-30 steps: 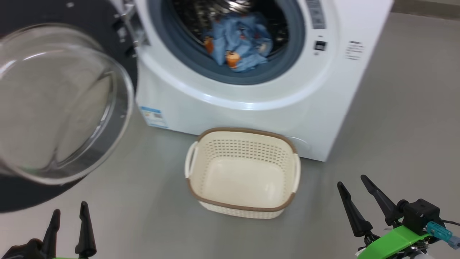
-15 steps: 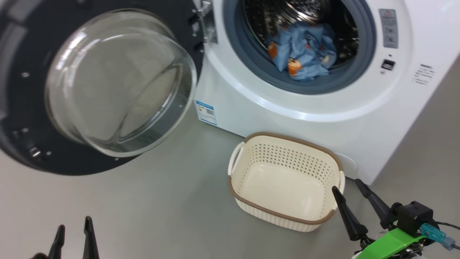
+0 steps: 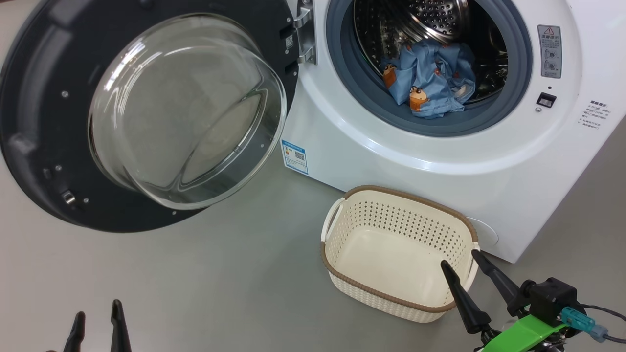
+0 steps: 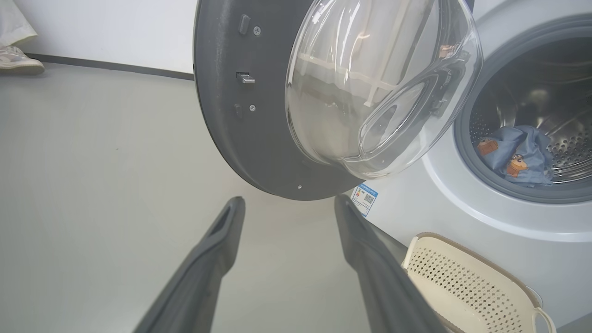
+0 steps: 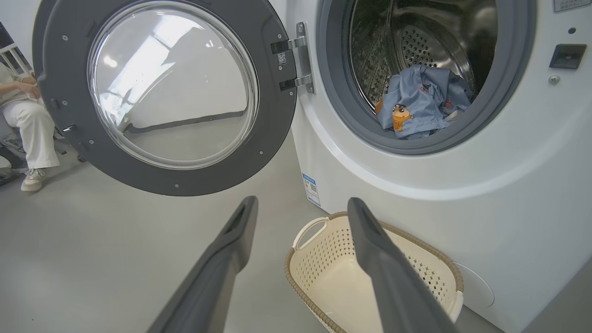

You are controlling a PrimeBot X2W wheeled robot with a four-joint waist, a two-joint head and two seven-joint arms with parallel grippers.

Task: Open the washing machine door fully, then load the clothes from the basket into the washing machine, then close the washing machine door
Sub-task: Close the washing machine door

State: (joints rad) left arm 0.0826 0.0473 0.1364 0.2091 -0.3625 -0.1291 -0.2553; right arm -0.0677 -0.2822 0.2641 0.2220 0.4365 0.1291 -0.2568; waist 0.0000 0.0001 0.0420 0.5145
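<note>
Clothes (image 3: 430, 93) are in the washer (image 3: 440, 161), basket (image 3: 406, 193) bare, so left gripper (image 3: 97, 309) and right gripper (image 3: 459, 258) gape empty, seemingly ready for the door (image 3: 44, 112).

You can reach straight into the washing machine (image 3: 391, 151). Its door (image 3: 186, 112) stands wide open at the left, and the basket (image 3: 406, 195) sits just below the opening.

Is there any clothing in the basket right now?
No, the basket shows a bare cream floor; the blue clothes lie inside the washing machine.
</note>
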